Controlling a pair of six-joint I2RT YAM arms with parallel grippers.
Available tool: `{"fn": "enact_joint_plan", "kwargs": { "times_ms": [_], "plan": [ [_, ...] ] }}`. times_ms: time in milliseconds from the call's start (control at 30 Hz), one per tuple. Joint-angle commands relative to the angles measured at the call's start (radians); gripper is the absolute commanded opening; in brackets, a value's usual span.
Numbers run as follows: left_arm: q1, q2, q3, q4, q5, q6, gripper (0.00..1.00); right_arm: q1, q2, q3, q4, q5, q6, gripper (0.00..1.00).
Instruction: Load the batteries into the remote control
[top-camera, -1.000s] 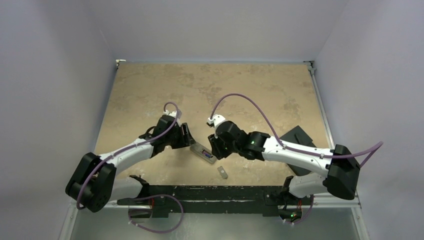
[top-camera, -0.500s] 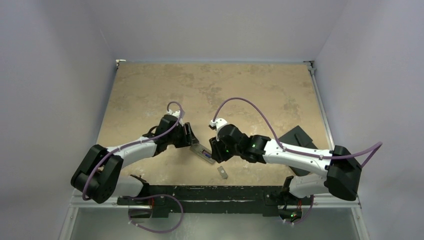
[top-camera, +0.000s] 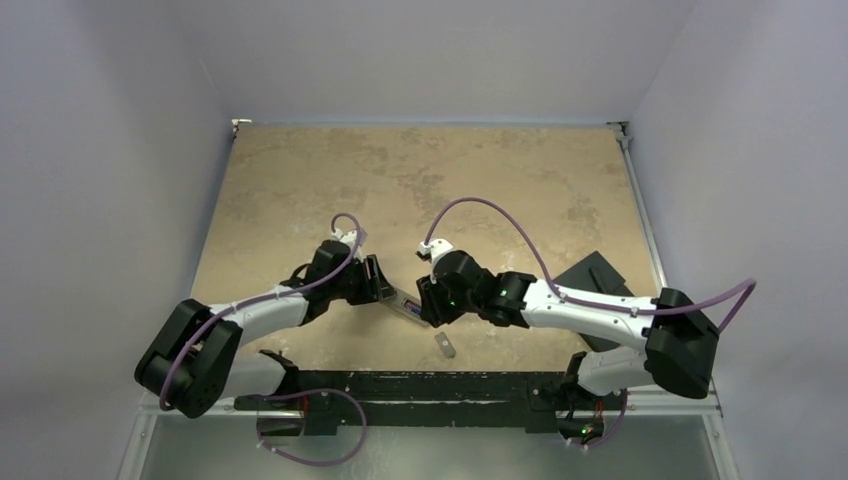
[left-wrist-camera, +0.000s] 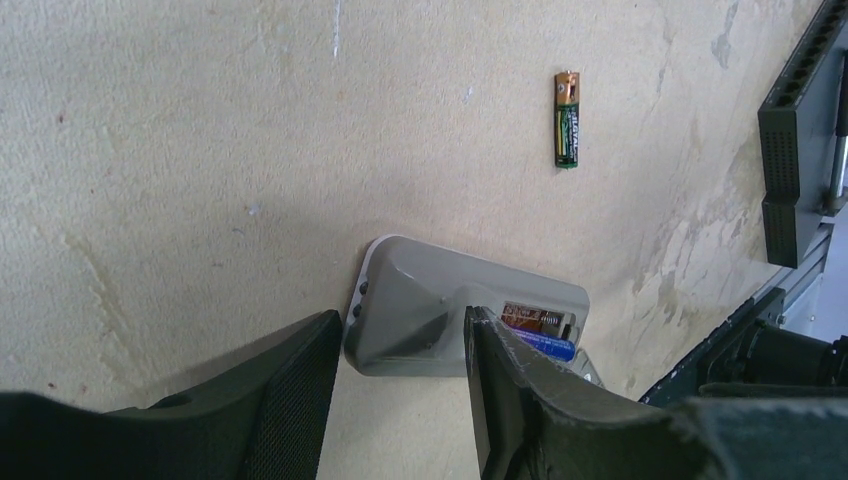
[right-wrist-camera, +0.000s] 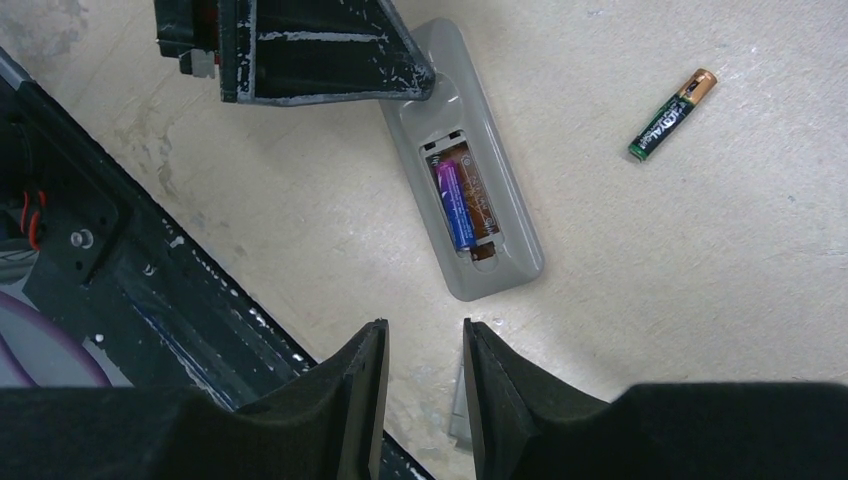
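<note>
Remote control (right-wrist-camera: 445, 120) lies grey belly up on the table (top-camera: 480, 170), close to the front edge. The recess is open, with the purple battery (right-wrist-camera: 452, 205) seated in one slot and the slot beside it empty. The dark battery (right-wrist-camera: 672, 113), brassy end showing, lies loose on the bare top, well apart from the remote.

Only the wrist views give all that. From above, the remote is a sliver between the two wrists and the loose battery can't be picked out. That view does catch the grey cover piece (top-camera: 445, 345) in full, lying on the near side of the remote.

Left gripper (left-wrist-camera: 400, 400) is partly open, straddling one end of the remote. The right wrist view puts one fingertip down at that end, contact too close to call. Right gripper (right-wrist-camera: 425, 370) hovers past the other end, jaws narrowly parted, nothing in them.

Black rail (right-wrist-camera: 100, 220) runs close by on the near side. There is wide bare table beyond, and a black slab (top-camera: 595, 272) off to the right.
</note>
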Motion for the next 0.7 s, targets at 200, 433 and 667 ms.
{"fn": "enact_joint_plan", "kwargs": {
  "times_ms": [200,433,667],
  "plan": [
    [-0.009,-0.093,-0.058,-0.001,0.037,0.016,0.48,-0.003,0.028,-0.03,0.062,-0.007,0.039,0.4],
    [-0.015,-0.155,-0.083,-0.014,0.042,-0.003,0.48,-0.005,0.041,-0.033,0.085,0.027,0.083,0.4],
    [-0.018,-0.201,-0.094,-0.042,0.035,0.0,0.47,-0.013,0.069,-0.023,0.088,0.064,0.133,0.4]
  ]
}}
